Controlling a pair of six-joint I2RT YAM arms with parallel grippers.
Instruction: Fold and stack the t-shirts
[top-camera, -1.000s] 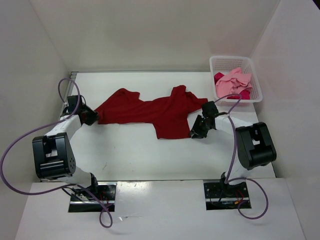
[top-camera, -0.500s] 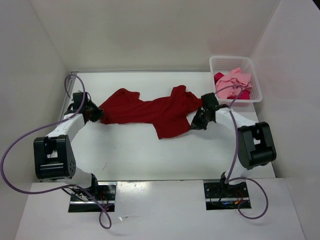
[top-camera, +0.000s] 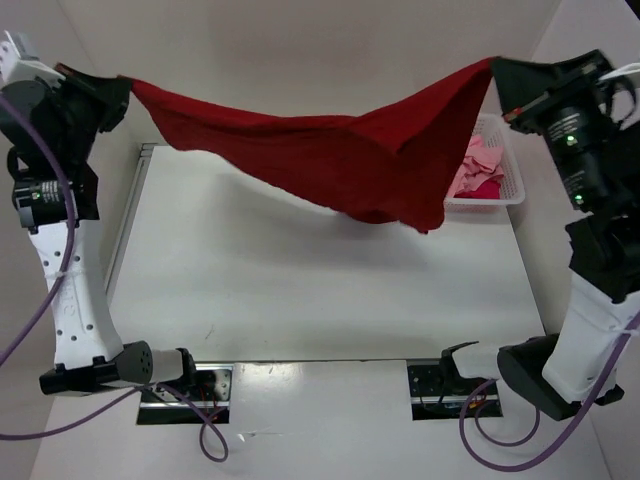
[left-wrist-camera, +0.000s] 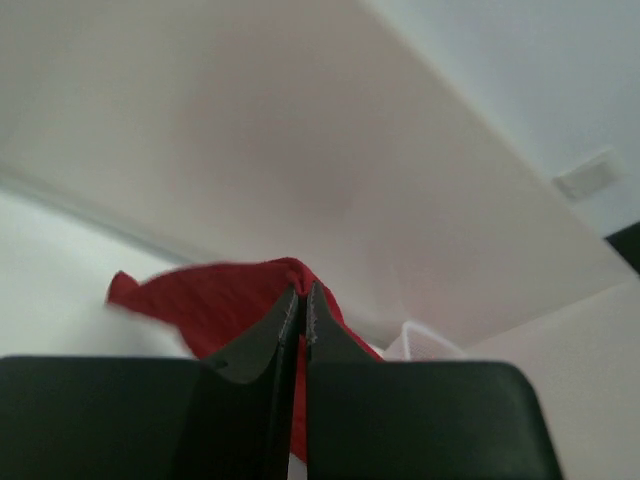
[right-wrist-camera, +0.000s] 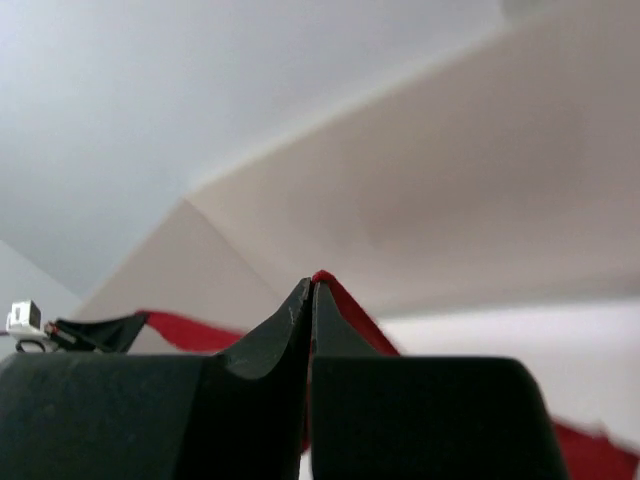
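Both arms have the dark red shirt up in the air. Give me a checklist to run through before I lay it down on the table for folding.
1. Left gripper shut on one end of the dark red shirt: ok.
2. Right gripper shut on the other end: ok.
3. Shirt stretched flat between the grippers: not ok; it sags in the middle and a bunched fold hangs down toward the right.
4. Hanging fold clear of the basket: cannot tell; they overlap in the top view and the height does not show.
5. Visible part of the table bare for the landing: ok.
6. Pink shirts inside the basket, out of the way: ok.
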